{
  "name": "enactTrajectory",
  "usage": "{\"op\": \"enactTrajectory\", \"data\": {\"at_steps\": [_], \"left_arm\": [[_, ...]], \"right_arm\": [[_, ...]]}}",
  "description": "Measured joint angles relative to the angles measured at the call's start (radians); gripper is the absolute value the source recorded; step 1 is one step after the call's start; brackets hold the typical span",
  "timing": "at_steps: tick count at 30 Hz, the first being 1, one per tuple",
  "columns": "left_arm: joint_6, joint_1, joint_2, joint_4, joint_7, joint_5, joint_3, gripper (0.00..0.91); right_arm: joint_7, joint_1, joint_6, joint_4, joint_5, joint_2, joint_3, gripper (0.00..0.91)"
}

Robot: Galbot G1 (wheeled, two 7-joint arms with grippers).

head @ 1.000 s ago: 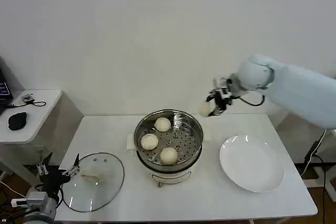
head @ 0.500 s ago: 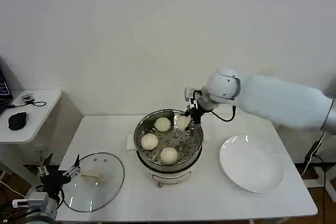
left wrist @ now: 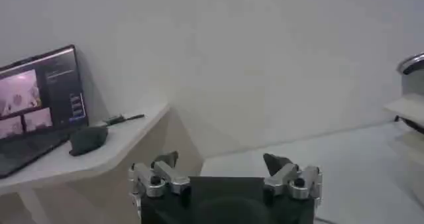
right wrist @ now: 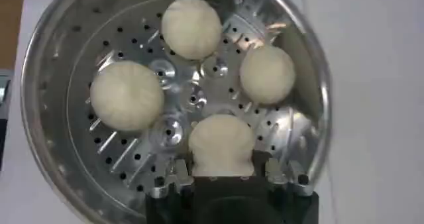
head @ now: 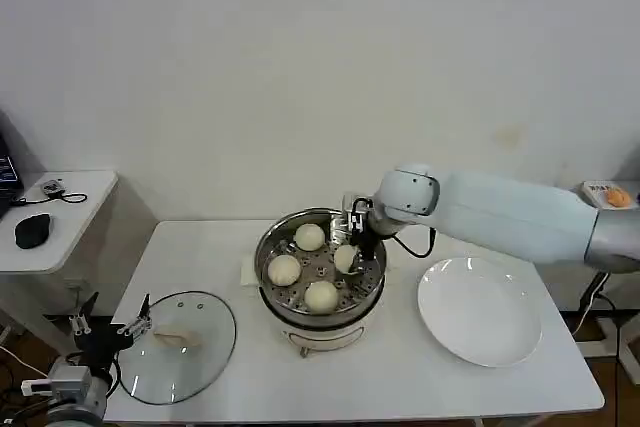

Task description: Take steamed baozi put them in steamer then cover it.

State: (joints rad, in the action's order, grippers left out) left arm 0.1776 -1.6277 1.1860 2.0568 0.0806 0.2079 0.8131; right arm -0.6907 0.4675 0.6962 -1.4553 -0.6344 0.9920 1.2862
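Head view: the steamer (head: 321, 269) stands mid-table (head: 400, 387) with three baozi (head: 309, 237) resting on its perforated tray. The right gripper (head: 348, 252) reaches down inside the steamer at its right rear, jaws closed around a fourth baozi (head: 344, 259). The cover (head: 178, 346) lies flat on the table left of the steamer, and the left gripper (head: 110, 328) waits by the cover's left edge, jaws spread wide. A plate (head: 480, 310) sits right of the steamer.

Left wrist view: the left gripper (left wrist: 225, 168) hangs above the table, jaws wide apart.

Right wrist view: the right gripper (right wrist: 228, 173) grips one baozi (right wrist: 220, 146) over the steamer (right wrist: 46, 66) tray, three more baozi (right wrist: 126, 95) lying around the tray's centre.
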Motion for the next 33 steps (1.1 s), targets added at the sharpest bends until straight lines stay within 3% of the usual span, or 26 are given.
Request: {"op": "enactTrajectory", "data": {"at_steps": [11, 20, 23, 27, 33], "left_arm": [[-0.002, -0.003, 0.006, -0.002, 0.000, -0.001, 0.001, 0.907], [-0.002, 0.000, 0.008, -0.001, 0.000, -0.001, -0.003, 0.907], [-0.003, 0.001, 0.009, -0.003, 0.000, 0.000, -0.003, 0.907], [-0.010, 0.003, 0.011, -0.011, 0.002, -0.001, -0.006, 0.907], [-0.028, 0.013, 0.018, -0.024, 0.007, -0.013, -0.020, 0.907]], "right_arm": [[0.024, -0.018, 0.010, -0.001, 0.001, -0.004, -0.026, 0.907], [0.073, -0.024, 0.019, -0.076, 0.003, -0.073, -0.106, 0.907], [0.132, -0.045, 0.003, -0.124, 0.002, -0.120, -0.157, 0.907], [0.269, -0.134, -0.060, -0.207, 0.014, -0.204, -0.266, 0.907], [0.466, -0.432, -0.221, -0.311, 0.084, -0.274, -0.588, 0.907]]}}
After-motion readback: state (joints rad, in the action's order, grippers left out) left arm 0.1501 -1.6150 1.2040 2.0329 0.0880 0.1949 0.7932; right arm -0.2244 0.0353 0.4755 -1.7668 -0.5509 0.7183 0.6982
